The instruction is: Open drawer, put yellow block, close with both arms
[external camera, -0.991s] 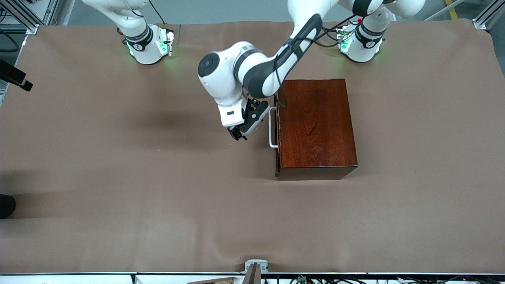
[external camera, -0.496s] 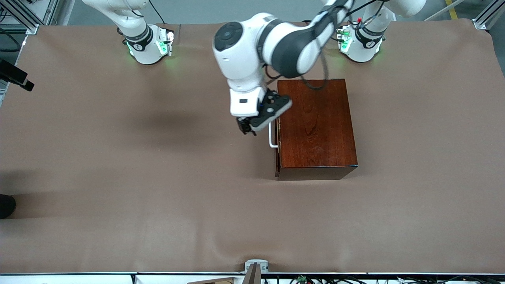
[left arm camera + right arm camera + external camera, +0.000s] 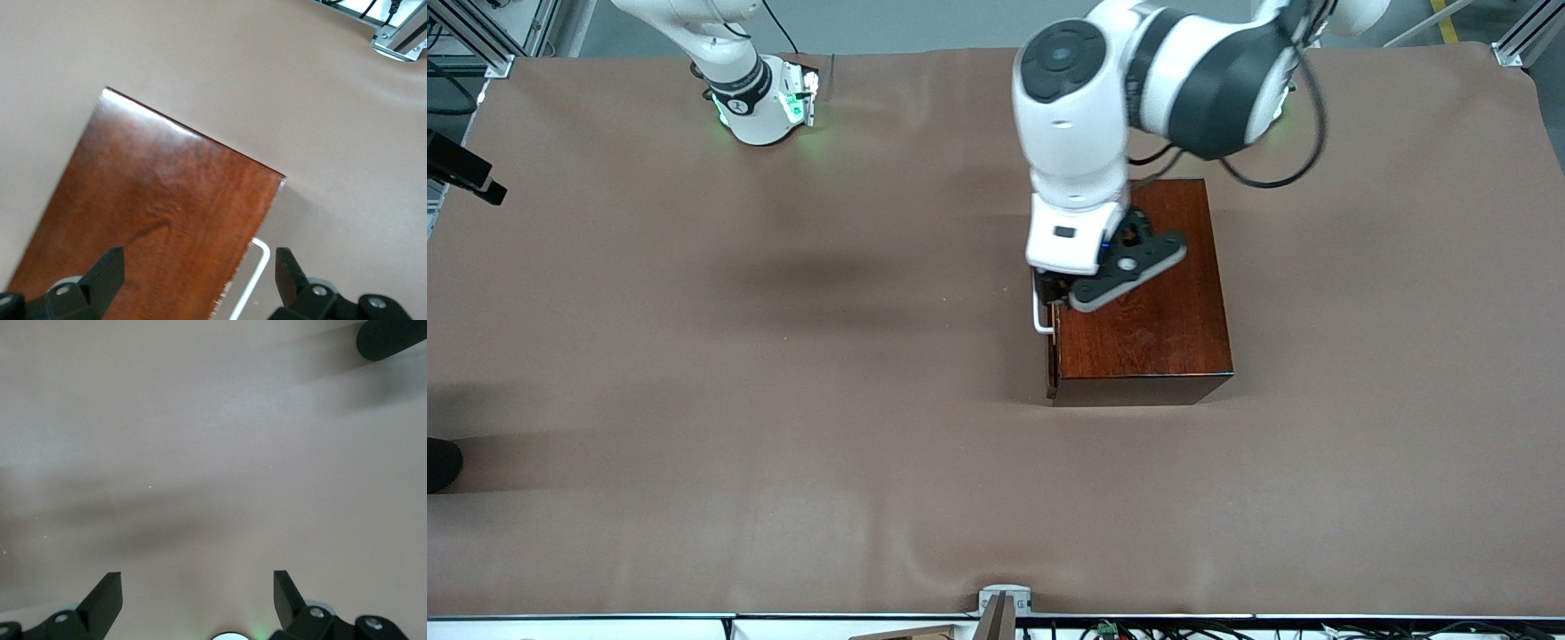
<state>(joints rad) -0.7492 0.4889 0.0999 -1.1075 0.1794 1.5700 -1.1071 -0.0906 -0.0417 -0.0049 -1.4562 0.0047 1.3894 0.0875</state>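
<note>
I am hanging my left gripper [image 3: 1060, 293] over the box [image 3: 1143, 293], right at its drawer edge, fingers [image 3: 107, 270] spread wide apart and holding nothing. The box is lying with its long axis running from the robots' bases toward the front camera. The drawer [image 3: 1052, 342] is sitting shut in it, its front facing the right arm's end of the table, and the white handle [image 3: 1038, 313] is running along that same long axis, partly under my gripper. I cannot make out the yellow block anywhere; perhaps it is shut inside. My right gripper [image 3: 199, 593] is waiting over bare cloth [image 3: 213, 453], fingers parted and empty.
</note>
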